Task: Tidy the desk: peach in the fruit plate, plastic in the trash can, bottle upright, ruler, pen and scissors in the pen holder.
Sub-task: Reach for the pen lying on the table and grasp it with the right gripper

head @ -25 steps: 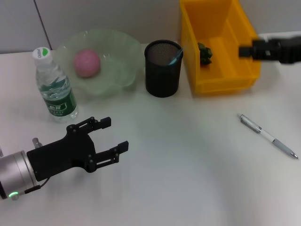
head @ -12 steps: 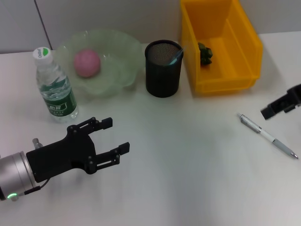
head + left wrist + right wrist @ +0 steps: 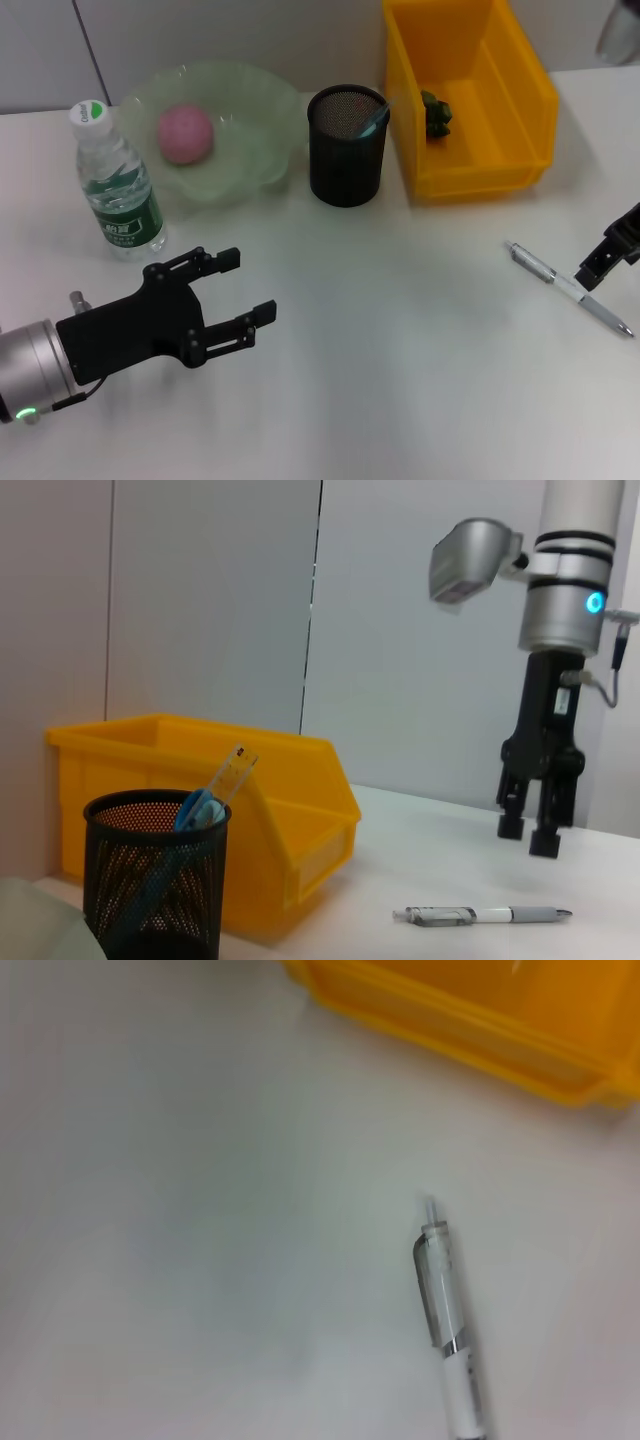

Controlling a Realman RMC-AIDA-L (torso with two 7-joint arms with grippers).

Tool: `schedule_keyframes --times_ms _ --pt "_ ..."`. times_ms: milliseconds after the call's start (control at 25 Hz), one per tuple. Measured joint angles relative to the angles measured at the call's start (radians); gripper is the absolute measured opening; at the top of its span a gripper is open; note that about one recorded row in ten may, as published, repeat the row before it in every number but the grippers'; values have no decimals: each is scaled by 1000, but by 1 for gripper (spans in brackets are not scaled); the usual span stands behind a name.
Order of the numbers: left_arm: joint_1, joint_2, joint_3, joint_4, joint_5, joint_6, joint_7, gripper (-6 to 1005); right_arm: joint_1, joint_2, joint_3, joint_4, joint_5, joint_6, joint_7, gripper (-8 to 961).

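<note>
Desk [image 3: 400,330]: white; the pen lies on its right side.
Left claw [image 3: 238,290]: wide, holding nothing, low over the desk near the bottle [image 3: 112,185].
Right claw [image 3: 530,835]: wide gap between the fingers, holding nothing, just above the pen.
Pen [image 3: 568,288]: clear and white, lying flat.
Bottle label: green, unreadable.

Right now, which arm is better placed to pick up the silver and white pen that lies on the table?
The right. The right gripper hangs just above the silver and white pen, fingers pointing down. The left gripper rests open far across the white table, near the clear water bottle.
</note>
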Motion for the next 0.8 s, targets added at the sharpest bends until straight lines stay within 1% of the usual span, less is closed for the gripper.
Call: schedule_keyframes --times_ms 120,160,280,360,440,480,600,800 --pt "-2 0 1 0 4 1 0 796 4 5 -48 33 -2 47 -10 744" --pt "-3 1 5 2 6 4 0 796 5 10 -63 50 -3 75 -20 744" --pt "0 3 13 6 7 7 0 796 7 14 -68 76 -4 97 -30 745" --pt "4 7 44 11 7 15 -2 796 14 14 -69 115 -5 119 -39 745" --pt "4 8 52 12 7 16 -4 796 15 14 -69 124 -5 127 -41 742" --pt "4 10 81 15 8 17 -7 796 15 15 -70 127 -5 134 -42 740" --pt "6 14 115 23 9 20 -8 796 15 20 -70 134 -6 154 -50 736" --pt "6 17 138 28 9 25 -13 796 15 28 -75 148 -7 179 -62 735"
